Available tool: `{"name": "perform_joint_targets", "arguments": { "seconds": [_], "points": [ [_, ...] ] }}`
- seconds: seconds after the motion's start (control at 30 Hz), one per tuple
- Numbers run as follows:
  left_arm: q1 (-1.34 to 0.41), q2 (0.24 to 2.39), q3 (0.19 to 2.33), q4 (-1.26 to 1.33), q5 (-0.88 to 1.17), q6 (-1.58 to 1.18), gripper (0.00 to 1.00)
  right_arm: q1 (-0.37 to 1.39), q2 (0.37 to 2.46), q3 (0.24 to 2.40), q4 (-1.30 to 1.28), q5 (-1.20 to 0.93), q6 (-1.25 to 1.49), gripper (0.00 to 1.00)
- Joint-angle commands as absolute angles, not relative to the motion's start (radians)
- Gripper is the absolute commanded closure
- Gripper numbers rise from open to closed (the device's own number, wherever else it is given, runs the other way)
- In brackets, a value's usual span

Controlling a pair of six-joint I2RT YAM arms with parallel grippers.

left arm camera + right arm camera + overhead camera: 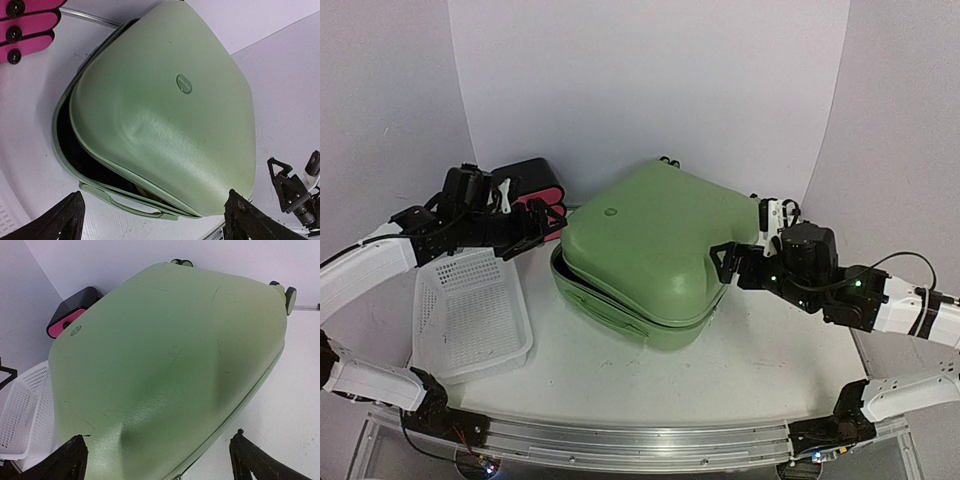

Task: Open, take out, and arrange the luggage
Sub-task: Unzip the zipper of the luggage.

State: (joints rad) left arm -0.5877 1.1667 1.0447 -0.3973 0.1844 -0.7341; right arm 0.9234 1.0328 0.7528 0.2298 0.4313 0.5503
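1. The luggage (pixel 645 245) sits mid-desk (pixel 620 375), lid slightly ajar, wheels toward the back wall.
2. Left jaws hang spread wide, released, just beside its left edge.
3. Right jaws, likewise released, hang by its right edge.
4. A basket (pixel 470 310) lies front-left, with a drawer box (pixel 535 180) behind it.

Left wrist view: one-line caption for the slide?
Light-green suitcase, lid slightly ajar, framed by the open left gripper; pink-fronted drawer box at upper left.

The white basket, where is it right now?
In the top view, the white basket sits at the left, beside the green suitcase and just in front of the pink-fronted box.
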Motion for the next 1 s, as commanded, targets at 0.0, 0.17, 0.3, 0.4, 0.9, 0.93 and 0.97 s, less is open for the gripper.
{"name": "perform_joint_targets", "arguments": {
  "seconds": [0.0, 0.17, 0.3, 0.4, 0.9, 0.93, 0.97],
  "points": [
    [-0.493, 1.225, 1.168, -0.471, 0.275, -0.608, 0.01, 0.925, 1.065, 0.812, 0.214, 0.365, 0.578, 0.02],
    [-0.446, 1.255, 1.244, -0.491, 0.313, -0.543, 0.01, 0.924, 1.099, 0.813, 0.214, 0.321, 0.605, 0.02],
    [-0.372, 1.277, 1.267, -0.462, 0.437, -0.491, 0.01, 0.925, 1.119, 0.817, 0.215, 0.290, 0.596, 0.02],
    [-0.353, 1.294, 1.287, -0.460, 0.434, -0.469, 0.01, 0.925, 1.128, 0.822, 0.216, 0.276, 0.576, 0.02],
    [-0.246, 1.519, 1.401, -0.399, 0.555, -0.505, 0.01, 0.953, 1.160, 0.840, 0.236, 0.221, 0.535, 0.02],
    [-0.242, 1.531, 1.409, -0.396, 0.573, -0.505, 0.01, 0.964, 1.160, 0.845, 0.230, 0.234, 0.528, 0.02],
    [-0.242, 1.541, 1.415, -0.392, 0.585, -0.505, 0.01, 0.985, 1.164, 0.856, 0.219, 0.262, 0.519, 0.02]
  ]
}}
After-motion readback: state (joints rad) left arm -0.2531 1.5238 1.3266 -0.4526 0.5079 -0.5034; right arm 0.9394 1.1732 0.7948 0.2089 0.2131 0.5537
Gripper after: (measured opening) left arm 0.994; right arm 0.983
